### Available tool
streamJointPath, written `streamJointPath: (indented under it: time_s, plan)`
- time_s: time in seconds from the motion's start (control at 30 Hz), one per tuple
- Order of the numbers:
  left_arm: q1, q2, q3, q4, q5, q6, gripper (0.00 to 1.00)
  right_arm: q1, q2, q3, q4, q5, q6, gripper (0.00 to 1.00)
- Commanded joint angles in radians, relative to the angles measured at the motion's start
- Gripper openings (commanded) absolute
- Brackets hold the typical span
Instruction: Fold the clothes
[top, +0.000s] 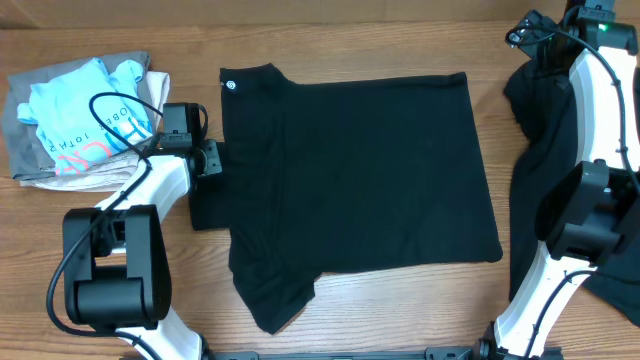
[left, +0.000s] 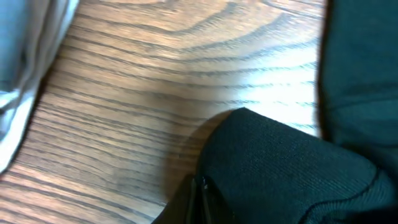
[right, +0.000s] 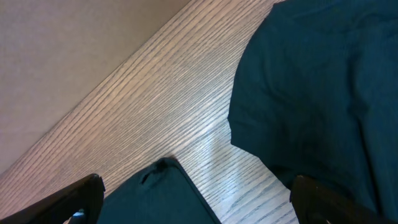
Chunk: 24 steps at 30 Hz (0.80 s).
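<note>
Overhead: black T-shirt (top: 360, 170) spread flat mid-table (top: 330, 40), long axis left-right, collar toward left arm, hem toward right. Nearer: left gripper (top: 212, 160), touching shirt's left edge.
Left wrist: pinched together, seemingly on black fabric corner.
Right wrist: right gripper (right: 198, 186) spread wide, empty, beside second dark garment (right: 311, 81).

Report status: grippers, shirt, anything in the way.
Left gripper shut on black T-shirt, at its edge. Right gripper open, empty. Shirt spread flat. Light clothes pile close by left gripper.
</note>
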Motion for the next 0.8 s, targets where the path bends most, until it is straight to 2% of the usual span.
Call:
streamJointPath:
  time_s: [0.0, 0.27, 0.33, 0.47, 0.57, 0.67, 0.7, 0.77]
  plan:
    - [0.026, 0.024, 0.010, 0.017, -0.080, 0.018, 0.06, 0.002, -0.014, 0.020, 0.005, -0.001, 0.001, 1.00]
    - [0.058, 0.027, 0.010, 0.089, -0.079, 0.018, 0.08, 0.002, -0.014, 0.020, 0.005, -0.001, 0.001, 1.00]
    - [0.060, 0.027, 0.010, 0.095, -0.080, 0.019, 0.13, 0.002, -0.014, 0.020, 0.005, -0.001, 0.001, 1.00]
    - [0.062, 0.025, 0.041, 0.082, -0.094, 0.023, 0.28, 0.002, -0.014, 0.020, 0.005, -0.001, 0.001, 1.00]
    - [0.062, 0.011, 0.119, -0.011, -0.102, 0.021, 0.43, 0.002, -0.014, 0.020, 0.005, -0.001, 0.001, 1.00]
    - [0.062, -0.024, 0.246, -0.210, -0.093, -0.039, 0.55, 0.002, -0.014, 0.020, 0.005, -0.001, 0.001, 1.00]
    - [0.061, -0.036, 0.285, -0.283, -0.079, -0.068, 0.56, 0.002, -0.014, 0.020, 0.005, -0.001, 0.001, 1.00]
    - [0.061, -0.066, 0.356, -0.438, -0.006, -0.130, 0.51, 0.002, -0.014, 0.020, 0.005, -0.001, 0.001, 1.00]
